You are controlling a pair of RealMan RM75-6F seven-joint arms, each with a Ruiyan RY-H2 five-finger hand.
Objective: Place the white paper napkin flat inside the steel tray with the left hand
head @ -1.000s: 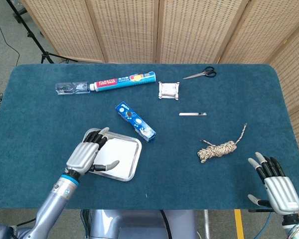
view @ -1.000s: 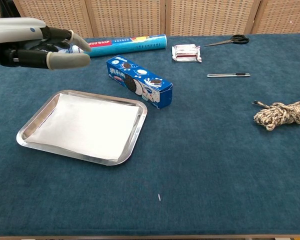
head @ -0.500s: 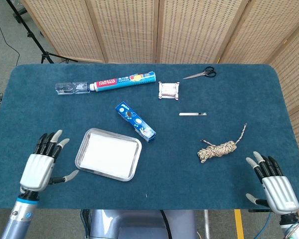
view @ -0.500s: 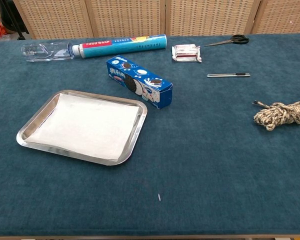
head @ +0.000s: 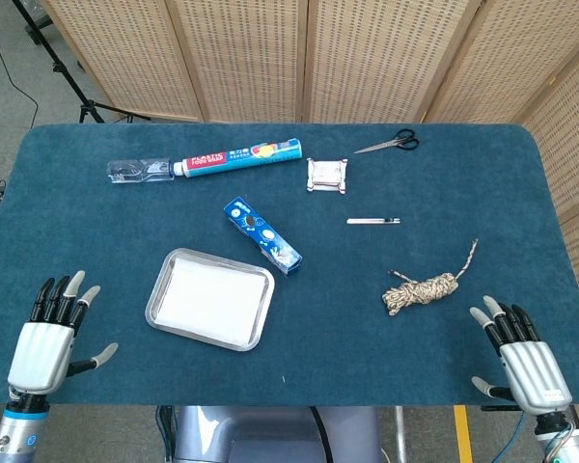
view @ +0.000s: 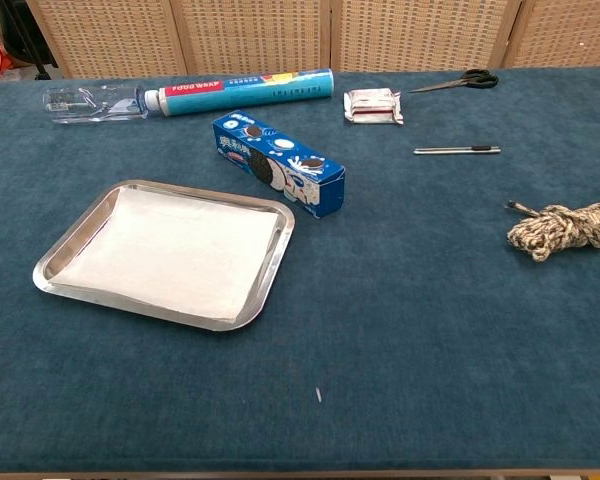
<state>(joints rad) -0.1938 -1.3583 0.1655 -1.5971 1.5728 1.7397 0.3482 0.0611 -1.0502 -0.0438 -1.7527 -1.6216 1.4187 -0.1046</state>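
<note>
The white paper napkin (head: 207,297) (view: 170,250) lies flat inside the steel tray (head: 159,289) (view: 272,268), left of the table's middle. My left hand (head: 46,340) hovers at the table's front left corner, well clear of the tray, open with fingers spread and nothing in it. At the front right corner my right hand (head: 523,362) is also open and holds nothing. Neither hand shows in the chest view.
A blue cookie box (head: 261,234) (view: 278,164) lies just behind the tray's right end. Further back are a food wrap roll (head: 236,155), a clear plastic bottle (head: 138,171), a small packet (head: 327,176), scissors (head: 390,144) and a pen (head: 372,221). A rope bundle (head: 427,285) lies right.
My left hand has moved away from above the tray and drawn back to the front left corner, leaving the napkin lying in the tray. The right hand has shifted slightly to the left.
</note>
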